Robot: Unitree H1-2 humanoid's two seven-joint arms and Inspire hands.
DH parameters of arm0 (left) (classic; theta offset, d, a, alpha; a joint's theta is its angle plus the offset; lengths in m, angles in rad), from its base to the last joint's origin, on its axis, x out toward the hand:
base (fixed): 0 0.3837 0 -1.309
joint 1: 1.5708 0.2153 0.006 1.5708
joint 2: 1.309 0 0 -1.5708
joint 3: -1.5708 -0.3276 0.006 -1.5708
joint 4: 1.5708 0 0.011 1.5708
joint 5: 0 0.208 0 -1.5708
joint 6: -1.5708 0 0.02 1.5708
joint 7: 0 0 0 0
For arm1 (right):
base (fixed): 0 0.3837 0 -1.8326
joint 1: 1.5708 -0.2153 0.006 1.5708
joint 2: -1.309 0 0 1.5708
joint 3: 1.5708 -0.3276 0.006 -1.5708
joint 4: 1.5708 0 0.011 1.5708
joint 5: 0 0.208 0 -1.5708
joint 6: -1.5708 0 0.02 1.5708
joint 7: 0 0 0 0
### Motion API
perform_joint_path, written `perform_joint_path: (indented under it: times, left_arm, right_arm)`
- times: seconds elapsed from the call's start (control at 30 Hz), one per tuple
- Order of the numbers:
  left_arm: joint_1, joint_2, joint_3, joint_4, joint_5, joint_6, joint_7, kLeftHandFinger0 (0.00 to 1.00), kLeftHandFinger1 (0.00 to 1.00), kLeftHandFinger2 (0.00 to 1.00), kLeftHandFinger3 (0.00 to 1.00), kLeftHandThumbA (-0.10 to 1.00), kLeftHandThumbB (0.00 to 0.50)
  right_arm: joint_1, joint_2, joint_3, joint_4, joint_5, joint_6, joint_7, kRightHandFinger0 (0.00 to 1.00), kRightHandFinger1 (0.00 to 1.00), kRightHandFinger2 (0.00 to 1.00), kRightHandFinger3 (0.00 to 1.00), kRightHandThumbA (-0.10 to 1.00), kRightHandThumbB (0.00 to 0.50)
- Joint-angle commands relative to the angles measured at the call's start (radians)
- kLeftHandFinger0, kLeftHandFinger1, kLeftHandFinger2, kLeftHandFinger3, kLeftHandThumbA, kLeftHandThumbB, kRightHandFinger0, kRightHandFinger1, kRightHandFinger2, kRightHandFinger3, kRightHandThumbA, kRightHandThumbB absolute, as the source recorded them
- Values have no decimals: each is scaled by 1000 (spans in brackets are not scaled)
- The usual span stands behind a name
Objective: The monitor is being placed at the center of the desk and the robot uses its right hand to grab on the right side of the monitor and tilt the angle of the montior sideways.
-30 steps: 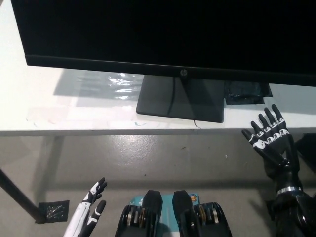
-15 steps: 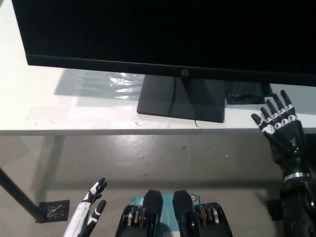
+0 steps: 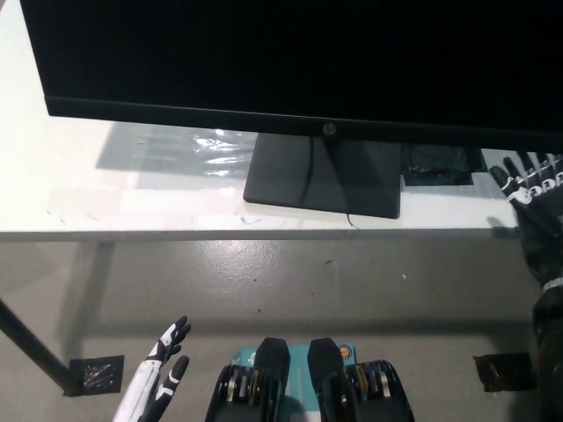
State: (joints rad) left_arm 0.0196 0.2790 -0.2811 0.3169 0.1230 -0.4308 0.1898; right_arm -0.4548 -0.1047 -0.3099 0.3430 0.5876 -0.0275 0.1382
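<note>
**Right hand reaching for the monitor, no grip yet**

A white desk (image 3: 53, 189) fills the upper part of the view. A large black monitor (image 3: 290, 61) stands near its centre on a dark flat base (image 3: 321, 176), screen off; its top and right edge are cut off by the frame. At the far right, the black right hand (image 3: 535, 200) is raised over the desk edge, fingers spread apart, just below the monitor's lower right edge and not touching it as far as I can tell. Grabbing and tilting are judged still to come. The white left hand (image 3: 163, 374) rests low at the lower left, fingers loosely apart, holding nothing. The right hand is partly cropped.
</note>
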Motion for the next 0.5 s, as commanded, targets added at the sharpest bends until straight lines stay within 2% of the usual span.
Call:
perform_joint_path:
  times: [0.0,0.47]
  left_arm:
    - [-9,17,5,-10,-17,-39,0,1000,1000,1000,1000,1000,243]
    - [-9,19,4,-9,-11,-39,6,1000,1000,1000,1000,1000,236]
  right_arm:
    - [-56,-17,-16,-3,31,-1,32,1000,1000,1000,1000,1000,250]
    - [-153,-43,-69,84,52,-1,37,1000,1000,1000,1000,1000,259]
